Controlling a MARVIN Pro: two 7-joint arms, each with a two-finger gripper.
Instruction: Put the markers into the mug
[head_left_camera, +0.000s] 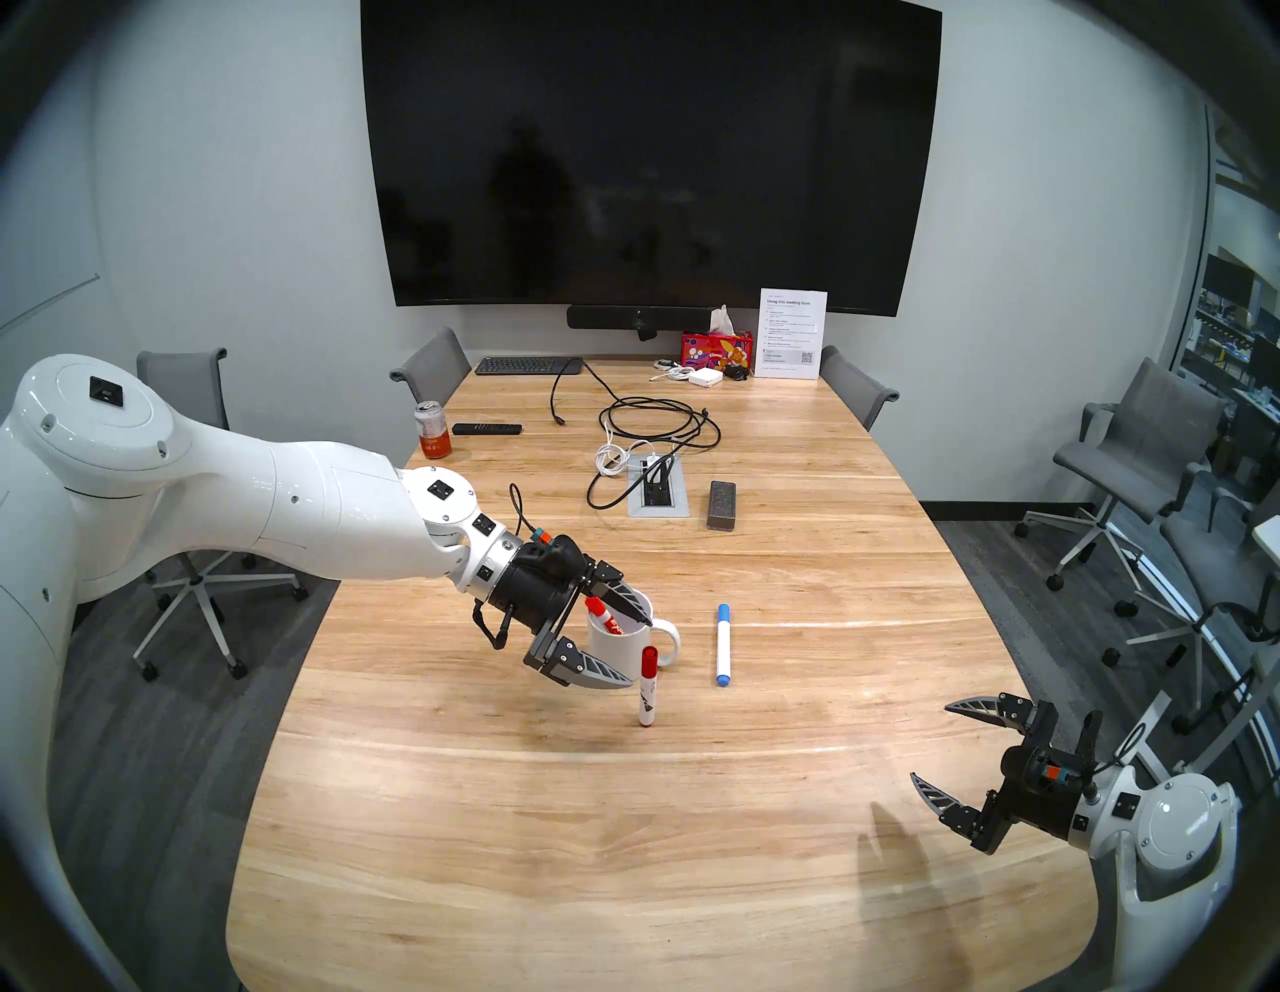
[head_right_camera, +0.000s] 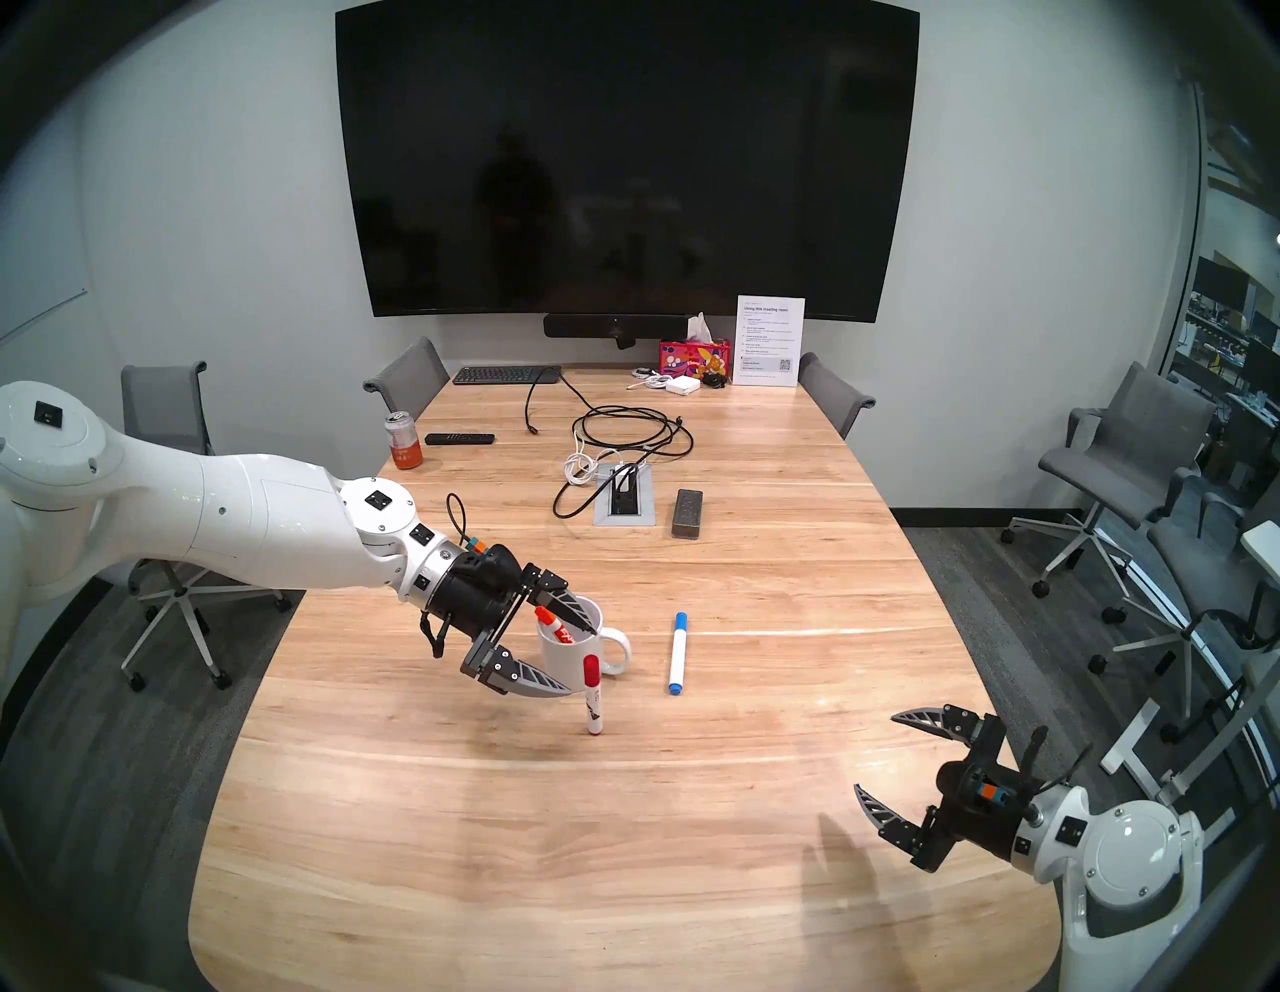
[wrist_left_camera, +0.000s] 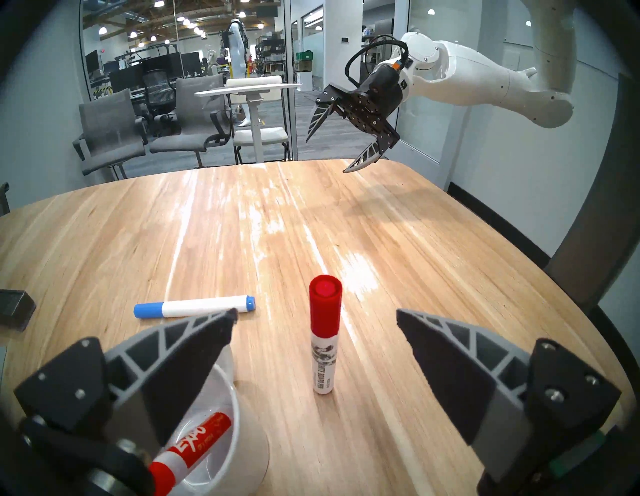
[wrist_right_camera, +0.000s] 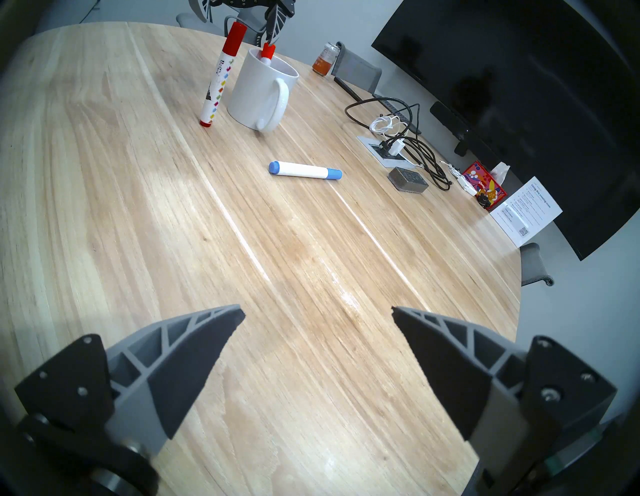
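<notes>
Markers split three ways: red-capped, red-and-white-labelled pen (wrist_left_camera: 194, 450) leaning inside plain white ceramic mug (head_left_camera: 609, 644) on pale wooden table (head_left_camera: 554, 831); red-capped white-barrelled pen (head_left_camera: 648, 686) upright just beside mug; slim blue-capped white pen (head_left_camera: 722, 644) lying flat nearby. Left gripper (head_left_camera: 623, 651) over mug, jaws spread, empty. Right gripper (head_left_camera: 931, 741) well apart, jaws wide, empty.

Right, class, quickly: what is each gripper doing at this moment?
Left gripper: open, holding nothing, at the mug.
Right gripper: open, empty.

Three markers (head_left_camera: 723, 645), one mug (head_left_camera: 627, 634), one can (head_left_camera: 432, 430), one eraser (head_left_camera: 722, 505), perhaps five chairs (head_left_camera: 1136, 443)
</notes>
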